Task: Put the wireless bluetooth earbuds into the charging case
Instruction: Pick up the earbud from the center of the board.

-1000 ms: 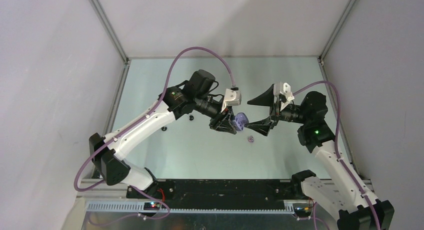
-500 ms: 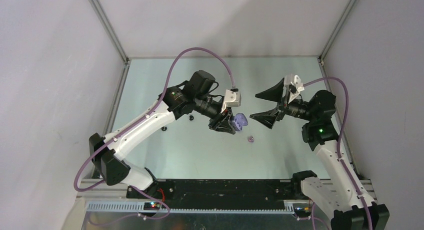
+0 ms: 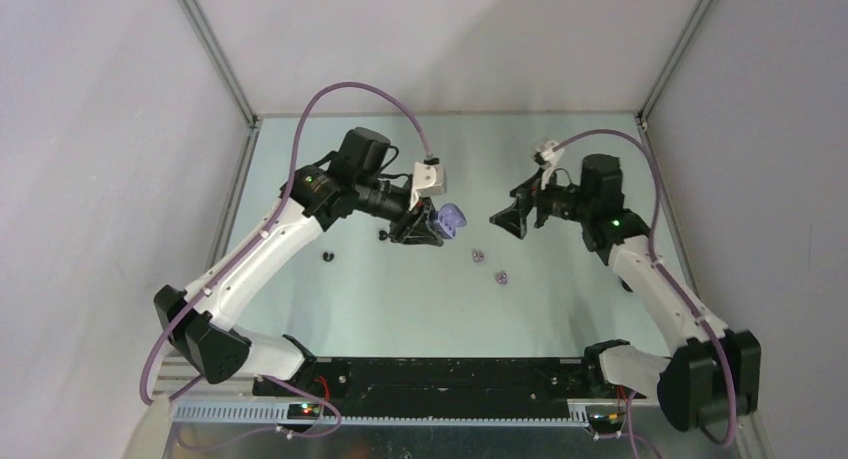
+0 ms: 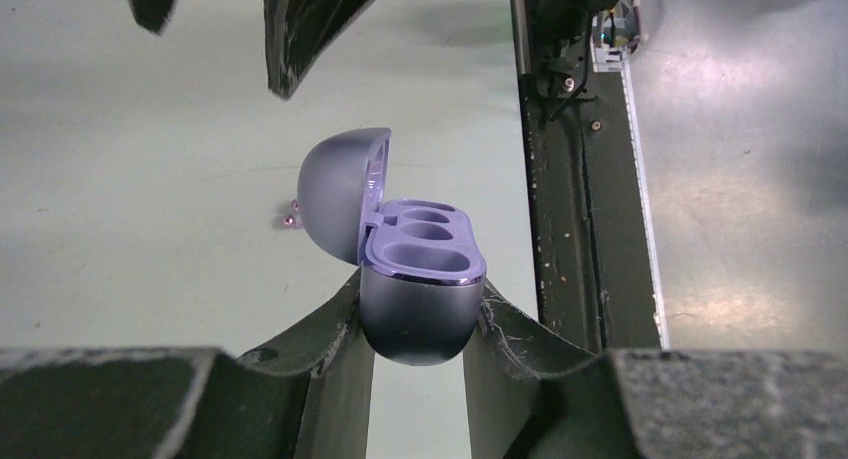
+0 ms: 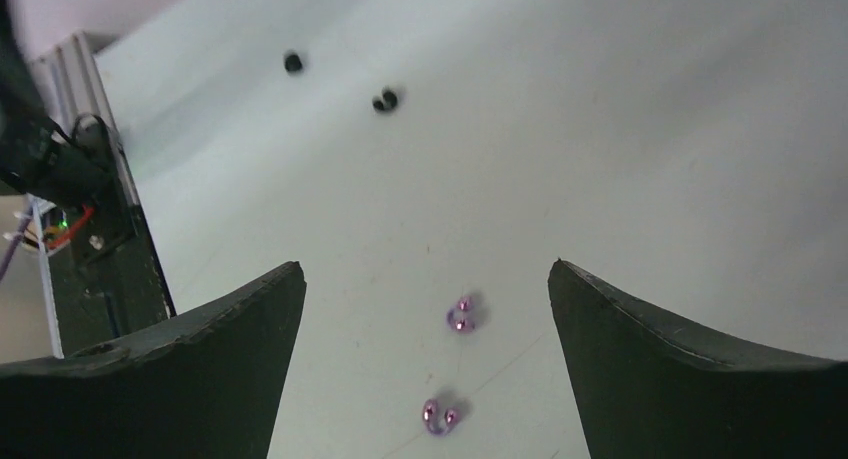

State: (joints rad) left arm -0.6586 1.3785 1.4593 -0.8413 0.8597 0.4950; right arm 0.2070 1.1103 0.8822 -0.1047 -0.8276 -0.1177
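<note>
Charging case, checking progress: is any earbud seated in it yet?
No, both sockets of the open charging case held by the left hand are empty.

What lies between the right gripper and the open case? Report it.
Nothing: the top view shows only bare table between the right gripper and the case; both purple earbuds lie lower in that view.

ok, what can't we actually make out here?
Purple earbuds: which side faces up; blurred in right wrist view, too small from the top.
Black earbuds: shape; same reasons.
Second purple earbud in left wrist view: hidden, likely behind the charging case lid.
Case underside: covered by left hand fingers.
</note>
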